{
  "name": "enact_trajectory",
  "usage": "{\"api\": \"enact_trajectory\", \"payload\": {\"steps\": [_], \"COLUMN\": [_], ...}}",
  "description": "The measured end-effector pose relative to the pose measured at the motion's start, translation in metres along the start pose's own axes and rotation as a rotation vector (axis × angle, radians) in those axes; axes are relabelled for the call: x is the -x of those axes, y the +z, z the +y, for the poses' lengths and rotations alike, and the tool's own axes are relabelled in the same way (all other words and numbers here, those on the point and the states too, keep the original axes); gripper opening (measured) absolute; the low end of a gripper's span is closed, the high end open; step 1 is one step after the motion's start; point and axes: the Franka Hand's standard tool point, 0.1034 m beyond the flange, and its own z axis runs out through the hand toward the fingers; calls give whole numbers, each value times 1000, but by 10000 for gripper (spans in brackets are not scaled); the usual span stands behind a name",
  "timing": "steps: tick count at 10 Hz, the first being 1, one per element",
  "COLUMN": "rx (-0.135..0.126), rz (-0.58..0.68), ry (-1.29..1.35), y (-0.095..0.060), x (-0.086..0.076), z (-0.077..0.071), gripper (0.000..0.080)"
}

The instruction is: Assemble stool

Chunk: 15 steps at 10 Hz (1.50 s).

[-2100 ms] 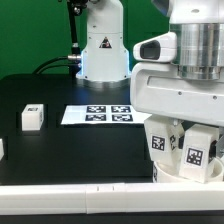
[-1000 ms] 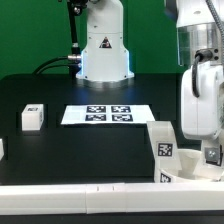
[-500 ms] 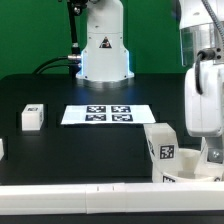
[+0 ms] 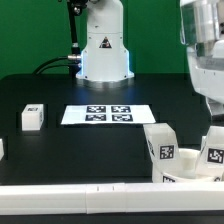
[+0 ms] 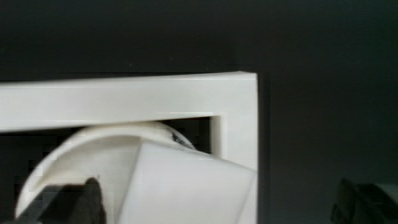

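Stool [image 4: 186,170]: white plastic, part-built, at the front of the black table [image 4: 90,150], toward the exterior view's right, tucked into the corner of a white rail [image 5: 125,100]. Round seat [image 4: 190,176] lies flat. Two blocky legs stand upright on it, first leg [image 4: 161,148] and second leg [image 4: 214,155], each bearing a black-and-white tag. Loose leg [image 4: 32,117] lies well apart, at the exterior view's left. Gripper [image 5: 217,200]: fingers [image 5: 68,200] spread wide, clamping nothing, above the stool
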Motion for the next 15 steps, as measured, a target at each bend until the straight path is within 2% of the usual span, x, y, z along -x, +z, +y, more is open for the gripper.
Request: {"api": "enact_trajectory", "payload": {"steps": [2,4,5,6,7,8,11,12,13,14,15], "rx": [3,47,50,90,111,83,98,101,118,153,166], "rz": [5,17,20,26,35,62,66,87,81,63,60], "ry": [-123,-413,-492,-706,-861,-923,-1094,-1326,-1515,-1680,-1769], "y": [1,-3,-8,-13,-13,-12,-11,-10,-8,-7,-7], "x": [-3,-1,1,5,7,-1,-4,-1,5,7,4], "z": [0,1,0,4,6,5,6,4,6,8,8], "gripper": [649,649,649,649,649,649,649,649,649,649,649]}}
